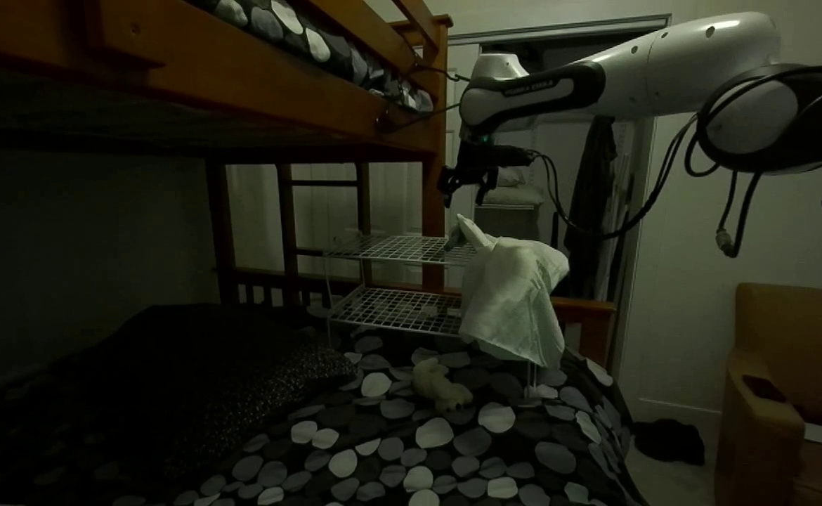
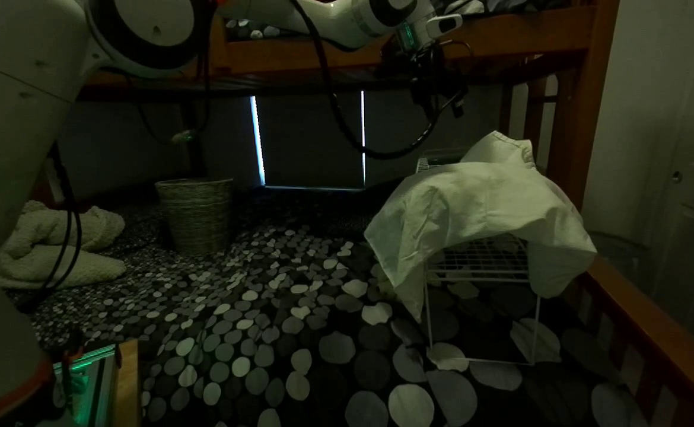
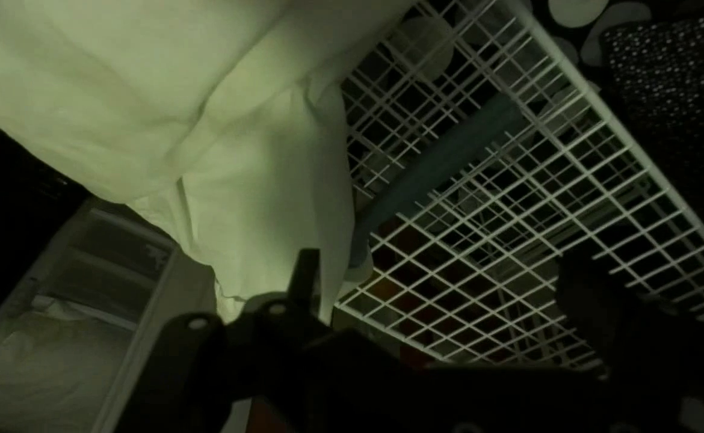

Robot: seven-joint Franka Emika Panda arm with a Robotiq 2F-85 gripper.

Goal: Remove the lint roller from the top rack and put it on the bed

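Note:
A long teal object, apparently the lint roller [image 3: 442, 159], lies on the top shelf of the white wire rack [image 3: 592, 99]. Its near end runs beside or under a pale cloth [image 3: 250, 156]. The cloth drapes over part of the rack [image 1: 383, 247] and shows in both exterior views [image 1: 513, 295] [image 2: 477, 196]. In an exterior view only a small dark piece, perhaps the roller, shows beside the cloth. My gripper [image 1: 464, 199] is open and empty above the top shelf; it also shows in an exterior view [image 2: 443, 111] and the wrist view [image 3: 441, 264]. The bed [image 1: 418, 450] has a dotted cover.
The upper bunk [image 1: 277, 98] overhangs the bed beside my gripper, with a wooden post [image 1: 433, 211] behind the rack. A soft toy [image 1: 440, 385] and a dark pillow [image 1: 263, 379] lie on the bed. A basket [image 2: 196, 216] and blanket [image 2: 62, 249] are on the bed too.

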